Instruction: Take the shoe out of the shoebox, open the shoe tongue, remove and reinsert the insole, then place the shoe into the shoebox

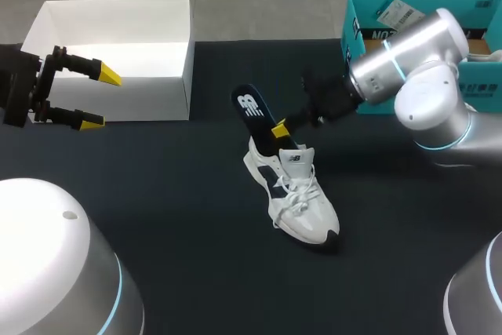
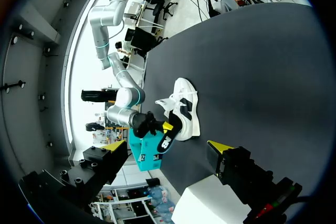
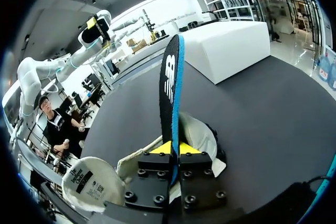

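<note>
Right fingertips [image 3: 161, 149] on insole [image 3: 170, 82], over black table [image 3: 262, 108]

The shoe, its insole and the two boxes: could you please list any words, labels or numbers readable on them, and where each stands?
Insole: a white logo mark only; no word to quote.
Shoe tongue label: small print and a square code, too small to read.
Teal box: white print, partly hidden, not readable.
White shoebox: no print shows.
</note>
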